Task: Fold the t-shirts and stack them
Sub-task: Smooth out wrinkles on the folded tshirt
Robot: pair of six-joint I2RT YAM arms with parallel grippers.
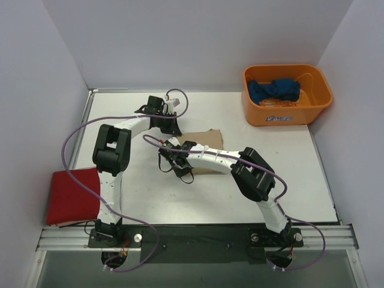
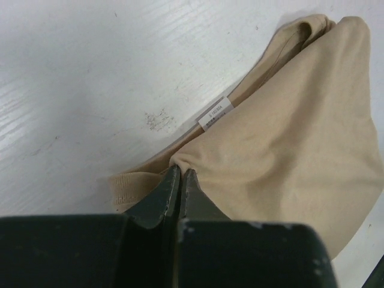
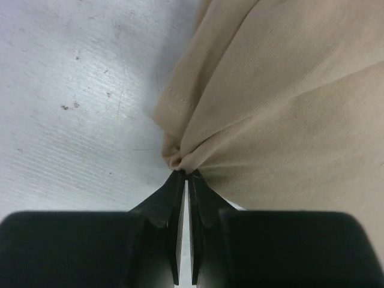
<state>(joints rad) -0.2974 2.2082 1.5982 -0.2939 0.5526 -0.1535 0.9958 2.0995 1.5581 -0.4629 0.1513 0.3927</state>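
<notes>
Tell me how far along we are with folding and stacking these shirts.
Done: the red shirt lies folded at the left edge of the table. In hand: the left gripper and right gripper are both pinched shut on the tan shirt, its fold unfinished. Left: the blue shirt sits crumpled in the orange bin, and nothing is stacked yet.

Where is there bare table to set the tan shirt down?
Bare: right of the right arm, below the orange bin; the near strip between the arm bases; the far strip left of the bin. Crowded: the centre, where the left end effector and right end effector pinch the tan t-shirt. The red t-shirt fills the near left corner.
</notes>
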